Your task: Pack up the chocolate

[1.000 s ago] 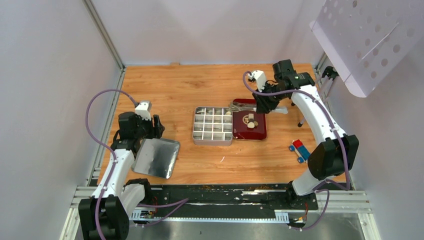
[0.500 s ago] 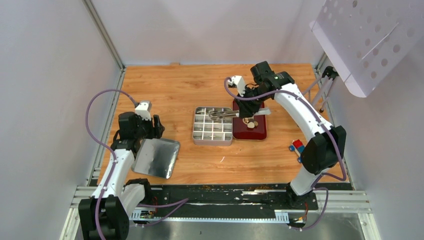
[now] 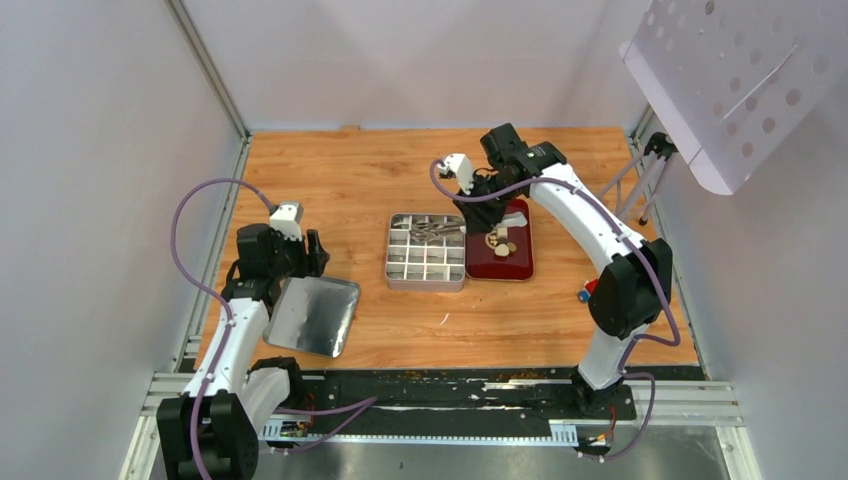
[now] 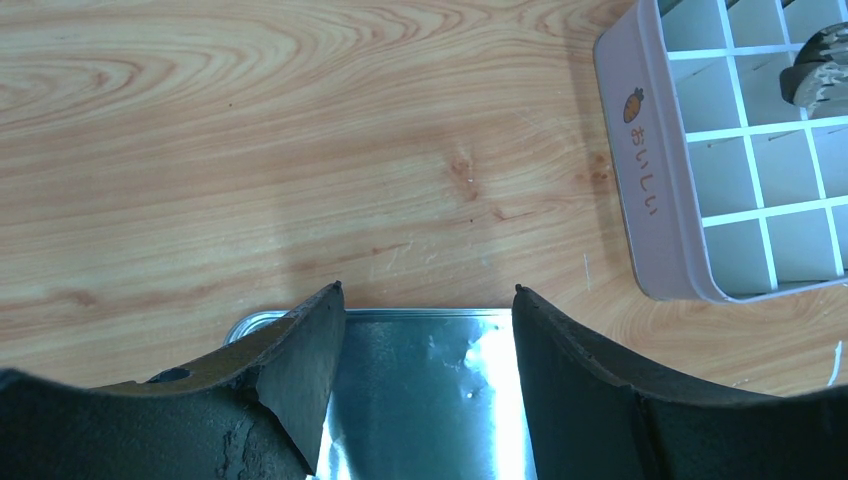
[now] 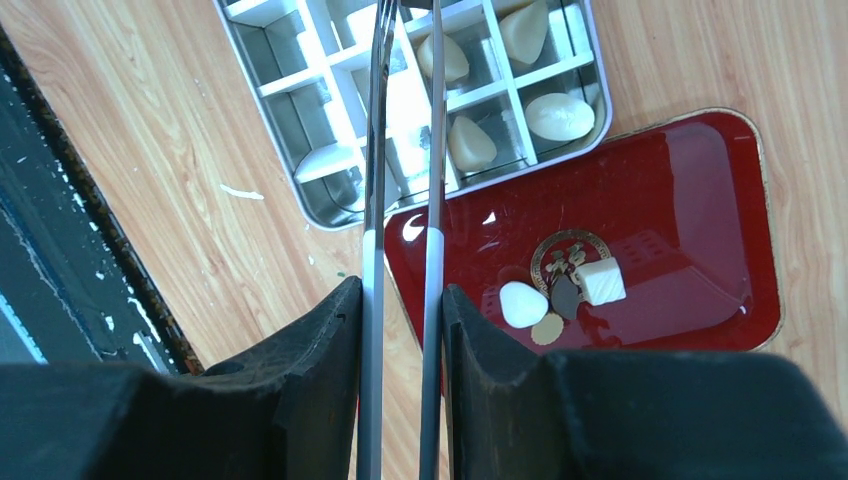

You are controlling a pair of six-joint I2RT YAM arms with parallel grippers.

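Observation:
Cream-white chocolate pieces (image 5: 560, 115) lie in several compartments of the open metal tin (image 3: 425, 251). More pieces, white (image 5: 523, 304) and dark brown (image 5: 565, 296), lie on the red tray (image 5: 690, 200) next to the tin. My right gripper (image 5: 402, 290) is shut on the long metal tongs (image 5: 375, 200). The tongs reach out over the tin (image 5: 330, 215), and their tips are cut off at the top of the right wrist view. In the left wrist view a tong tip (image 4: 815, 65) hangs over the tin's compartments. My left gripper (image 4: 427, 300) is open and empty just above the shiny tin lid (image 4: 430, 390).
The tin lid (image 3: 313, 315) lies on the wooden table at the left, the tin (image 4: 650, 180) to its right. A small red-and-blue block (image 3: 583, 293) shows partly behind my right arm. A white perforated panel (image 3: 735, 70) hangs at the back right.
My right arm has swung left, carrying the tongs from over the red tray to over the tin. The left arm has not moved.

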